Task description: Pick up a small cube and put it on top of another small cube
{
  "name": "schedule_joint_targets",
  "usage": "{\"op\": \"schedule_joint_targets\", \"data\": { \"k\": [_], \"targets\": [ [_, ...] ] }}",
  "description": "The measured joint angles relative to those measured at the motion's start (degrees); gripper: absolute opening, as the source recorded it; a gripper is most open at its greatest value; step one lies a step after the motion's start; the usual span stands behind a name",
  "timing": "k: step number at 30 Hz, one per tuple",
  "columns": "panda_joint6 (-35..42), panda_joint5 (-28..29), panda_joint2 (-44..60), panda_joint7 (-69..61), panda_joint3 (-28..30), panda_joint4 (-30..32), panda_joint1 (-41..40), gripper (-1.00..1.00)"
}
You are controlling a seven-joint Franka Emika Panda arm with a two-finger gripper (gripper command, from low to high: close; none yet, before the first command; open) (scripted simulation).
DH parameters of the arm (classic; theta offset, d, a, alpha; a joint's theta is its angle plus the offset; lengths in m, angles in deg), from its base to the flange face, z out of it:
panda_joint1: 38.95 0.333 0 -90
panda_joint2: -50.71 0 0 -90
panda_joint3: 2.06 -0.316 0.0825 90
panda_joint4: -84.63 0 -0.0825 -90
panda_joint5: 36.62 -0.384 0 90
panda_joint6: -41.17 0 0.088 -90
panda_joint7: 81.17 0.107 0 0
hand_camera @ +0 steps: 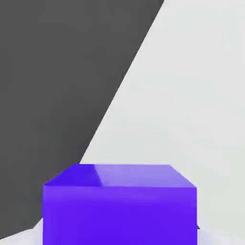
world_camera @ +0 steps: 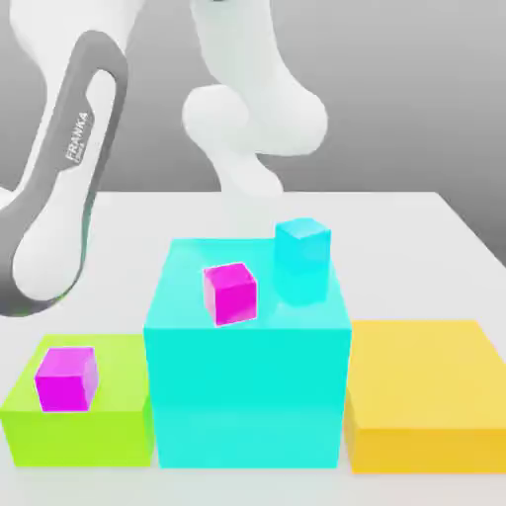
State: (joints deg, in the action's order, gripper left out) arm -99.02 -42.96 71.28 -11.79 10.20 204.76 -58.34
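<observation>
**White Arm, Grey Trim**

The arm (world_camera: 69, 168) fills the upper left of the exterior view: smooth, glossy white casing with rounded, bulbous joints. A dark grey band wraps the long link at left, which carries the word "FRANKA" in white capitals. A second white link (world_camera: 252, 109) at top centre swells into a ball-like joint.

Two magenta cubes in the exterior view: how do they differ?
One magenta cube sits on the tall cyan block, next to a small cyan cube; the other magenta cube sits on the low green block, alone and lower. Both share colour, look similar in size and rest flat.
</observation>
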Motion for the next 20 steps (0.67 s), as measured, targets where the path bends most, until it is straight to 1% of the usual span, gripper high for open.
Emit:
{"op": "schedule_joint_targets", "data": {
  "k": [12, 14, 16, 17, 20],
  "targets": [
    [7.31, 7.44, -25.41, -1.07, -0.64, 17.44, 3.02, -1.0],
    [5.13, 7.34, -25.3, -1.61, -0.73, 19.53, 3.12, -1.0],
    [0.83, 6.59, -22.57, -2.31, -0.57, 21.14, 3.33, -1.0],
    [-1.07, 6.24, -21.25, -2.6, -0.39, 21.75, 3.53, 1.0],
    [-1.07, 6.24, -21.25, -2.6, -0.39, 21.75, 3.71, 1.0]
  ]
}}
